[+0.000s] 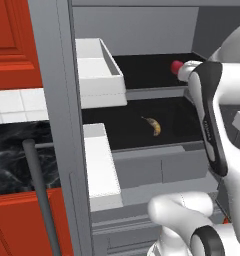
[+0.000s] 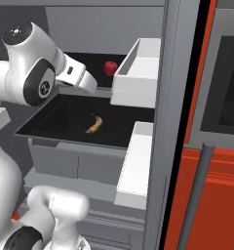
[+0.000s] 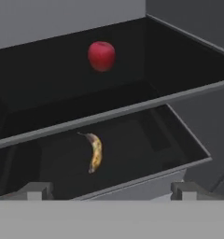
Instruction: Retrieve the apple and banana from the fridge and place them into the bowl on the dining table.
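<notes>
The fridge (image 1: 62, 125) stands open between red cabinets (image 1: 12, 35), showing grey walls, black shelves (image 3: 48, 84) and white door bins (image 1: 99, 75). A black marble counter (image 1: 12, 155) and white tiles (image 1: 14, 105) lie to its left. The apple (image 3: 101, 56) sits on the upper shelf, the banana (image 3: 94, 152) on the shelf below. The gripper (image 3: 111, 190) hangs before the shelves, fingers spread wide, holding nothing. No writing is legible.
</notes>
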